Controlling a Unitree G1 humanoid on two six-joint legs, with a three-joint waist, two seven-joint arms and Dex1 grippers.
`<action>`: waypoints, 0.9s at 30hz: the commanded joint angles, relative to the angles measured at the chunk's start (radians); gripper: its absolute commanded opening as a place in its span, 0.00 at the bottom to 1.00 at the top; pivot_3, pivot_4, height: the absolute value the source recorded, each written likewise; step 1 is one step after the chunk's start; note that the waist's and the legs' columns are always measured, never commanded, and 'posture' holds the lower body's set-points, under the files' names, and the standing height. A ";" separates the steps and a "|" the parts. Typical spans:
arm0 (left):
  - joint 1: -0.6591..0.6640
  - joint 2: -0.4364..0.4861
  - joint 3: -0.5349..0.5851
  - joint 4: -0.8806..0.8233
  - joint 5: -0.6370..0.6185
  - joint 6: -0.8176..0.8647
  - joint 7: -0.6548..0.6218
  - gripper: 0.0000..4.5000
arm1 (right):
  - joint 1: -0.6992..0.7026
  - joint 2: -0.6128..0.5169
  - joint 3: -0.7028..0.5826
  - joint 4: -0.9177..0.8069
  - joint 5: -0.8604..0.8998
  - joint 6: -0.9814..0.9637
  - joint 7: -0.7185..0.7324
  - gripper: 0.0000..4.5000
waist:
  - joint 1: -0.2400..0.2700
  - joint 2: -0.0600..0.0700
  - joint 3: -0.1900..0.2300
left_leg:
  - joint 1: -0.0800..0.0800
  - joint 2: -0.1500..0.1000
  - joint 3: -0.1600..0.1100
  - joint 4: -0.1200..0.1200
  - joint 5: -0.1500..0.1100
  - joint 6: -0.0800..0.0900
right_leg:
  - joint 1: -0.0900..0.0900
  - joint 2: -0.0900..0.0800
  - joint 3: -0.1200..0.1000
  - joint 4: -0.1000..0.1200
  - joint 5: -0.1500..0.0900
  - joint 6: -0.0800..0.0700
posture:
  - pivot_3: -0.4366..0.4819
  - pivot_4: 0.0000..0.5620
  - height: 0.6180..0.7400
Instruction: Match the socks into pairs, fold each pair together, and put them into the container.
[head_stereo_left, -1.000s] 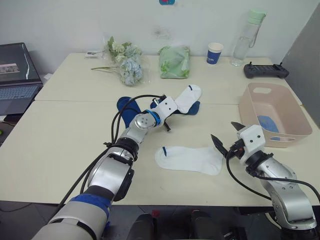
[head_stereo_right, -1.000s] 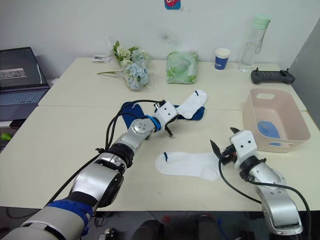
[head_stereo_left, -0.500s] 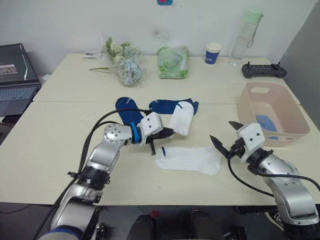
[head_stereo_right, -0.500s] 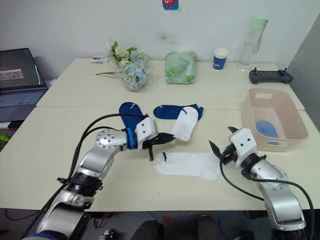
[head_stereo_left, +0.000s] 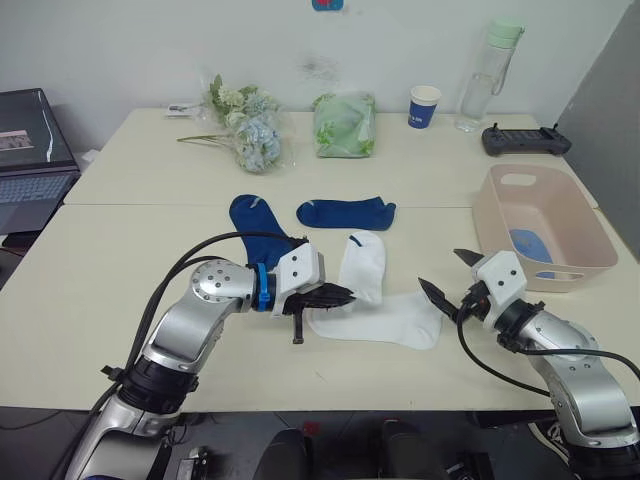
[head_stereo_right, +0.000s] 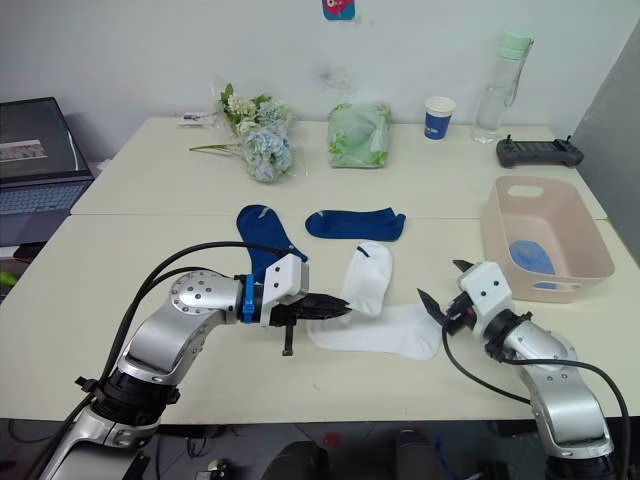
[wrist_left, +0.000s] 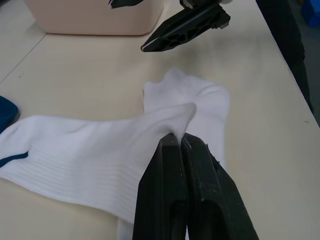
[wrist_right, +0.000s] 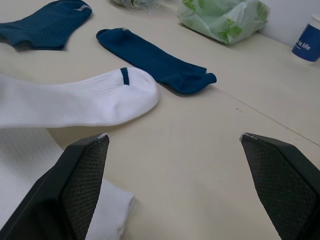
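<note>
Socks here are thin, limp knit, so I judge they weigh almost nothing, sag from any pinch point and drag on the counter (head_stereo_left: 120, 250); the cuff edge looks like the best place to take hold, since it bunches into a firm fold. My left claw (head_stereo_right: 335, 309) is clamped tight on the cuff of one white sock (head_stereo_right: 366, 278), whose navy-marked toe points toward 12 o'clock from the grip. The second white sock (head_stereo_right: 385, 331) lies flat just at 3 o'clock of that claw, partly under the held one, its far end reaching close to my right claw (head_stereo_right: 440, 290), which is spread wide and holds nothing. Both are ribbed white with a short navy stripe near the toe. Two dark navy socks lie further up the counter: one navy sock (head_stereo_left: 345, 212) stretched crosswise at 12 o'clock of the white pair, the other navy sock (head_stereo_left: 255, 222) at about 11 o'clock. The pink container (head_stereo_left: 500, 222) sits at 3 o'clock, well apart from the whites, with something light blue (head_stereo_left: 528, 246) already lying on its floor, likely a folded pair.
</note>
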 joint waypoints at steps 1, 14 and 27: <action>0.001 -0.006 0.003 -0.055 -0.039 0.019 0.004 0.01 | 0.003 -0.014 -0.032 -0.021 0.009 -0.038 0.007 1.00 | 0.000 0.000 0.000 | 0.000 0.000 0.000 0.000 0.000 0.000 | 0.000 0.000 0.000 0.000 0.000 0.000 | 0.48 0.27 1.00; -0.032 -0.086 -0.036 -0.047 -0.192 0.229 0.038 0.19 | 0.019 -0.040 -0.074 -0.031 0.008 -0.031 0.002 1.00 | -0.002 0.000 0.000 | 0.001 0.000 0.000 0.000 0.000 0.000 | 0.000 0.000 0.001 0.000 0.000 0.000 | 0.48 0.27 1.00; -0.361 -0.227 0.025 0.741 0.064 -0.197 0.252 0.89 | 0.151 -0.253 0.100 -0.189 0.085 0.020 0.298 1.00 | 0.007 -0.001 0.000 | 0.000 -0.001 0.001 0.001 0.000 0.000 | 0.001 0.002 -0.004 -0.001 0.000 0.000 | 0.48 0.27 1.00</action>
